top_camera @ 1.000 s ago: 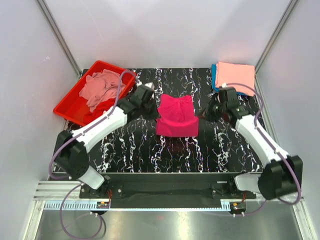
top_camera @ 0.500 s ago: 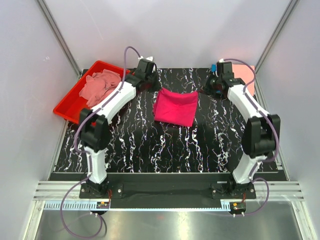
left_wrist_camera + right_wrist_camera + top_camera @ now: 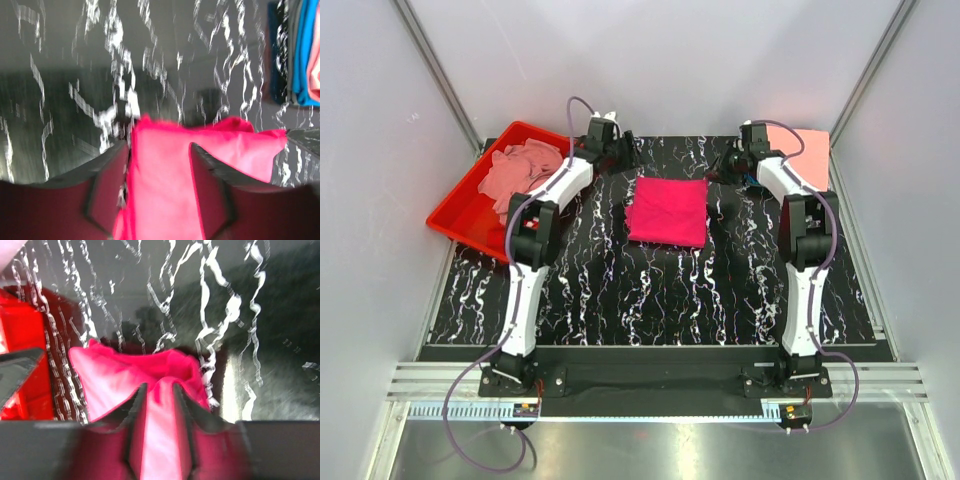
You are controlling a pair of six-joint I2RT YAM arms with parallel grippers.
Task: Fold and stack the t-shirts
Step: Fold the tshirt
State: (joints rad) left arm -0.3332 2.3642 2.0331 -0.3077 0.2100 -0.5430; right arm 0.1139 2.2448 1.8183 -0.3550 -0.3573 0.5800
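Note:
A hot pink t-shirt (image 3: 667, 210) lies folded into a flat square on the middle of the black marbled table (image 3: 620, 300). My left gripper (image 3: 625, 157) hangs over its far left corner. In the left wrist view that gripper (image 3: 160, 147) is open, its fingers wide apart over the pink cloth (image 3: 165, 195). My right gripper (image 3: 720, 168) is at the far right corner. Its fingers (image 3: 159, 385) stand a little apart with a raised fold of the pink cloth (image 3: 110, 375) between them. A folded salmon-peach t-shirt (image 3: 798, 155) lies on a teal-blue one (image 3: 302, 55) at the back right.
A red plastic tray (image 3: 455, 220) at the back left holds crumpled dusty pink (image 3: 520, 172) and red cloth. White walls and metal posts enclose the table. Both arms stretch straight out from their bases to the far edge.
Both arms swung out to the far edge, carrying the shirt's near half over. The pink shirt went from longer to a compact square. Both grippers went from shut to parted.

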